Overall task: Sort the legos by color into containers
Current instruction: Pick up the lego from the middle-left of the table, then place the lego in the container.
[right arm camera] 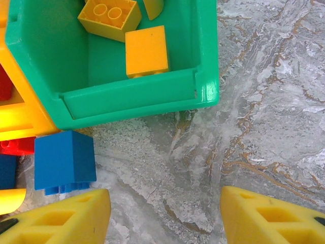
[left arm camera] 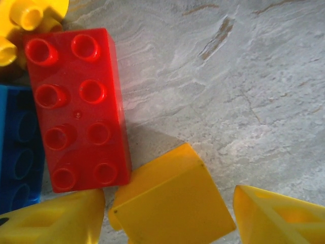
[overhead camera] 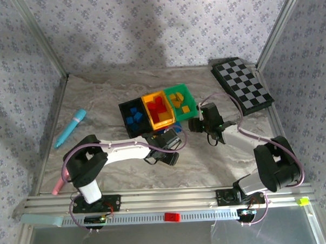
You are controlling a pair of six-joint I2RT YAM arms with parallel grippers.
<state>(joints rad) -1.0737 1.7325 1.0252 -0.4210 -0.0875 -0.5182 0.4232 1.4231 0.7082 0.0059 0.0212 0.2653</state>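
— Table [overhead camera: 100,168] layout, big stuff first: black bin [overhead camera: 122,115], yellow bin [overhead camera: 164,123] and green bin [overhead camera: 192,103] sit touching in a row mid-table, with blues in the black one, reds in the yellow one, yellows in the green one. So which arm takes the leftovers?

— Left one imo. The loose pile [overhead camera: 172,137] sits on the table just in front of the yellow bin, and the left claw [left arm camera: 167,223] hangs right over it. The right claw [right arm camera: 165,218] is over by the green bin's near corner, jaws apart, just bare table between them

— Anything close to the right one?

— A blue brick [right arm camera: 65,160], off to one side by the spot where green and yellow bins meet. It's not between the fingers, so that claw would have to shift sideways first

— And the left claw?

— Jaws apart too, not clamped on anything. A small yellow brick [left arm camera: 172,203] lies between its fingers [left arm camera: 56,218], turned at an angle, close to one finger with a clear gap to the other. My guess is that's the pick, and it belongs in the green bin at the far end of the row

— What's in the way?

— A long red brick [left arm camera: 76,109] just beside it, long axis running straight away from the claw, near corner almost touching the yellow one. Another blue brick [left arm camera: 18,152] hugs the red's far side. Closing up could nudge the red, I reckon
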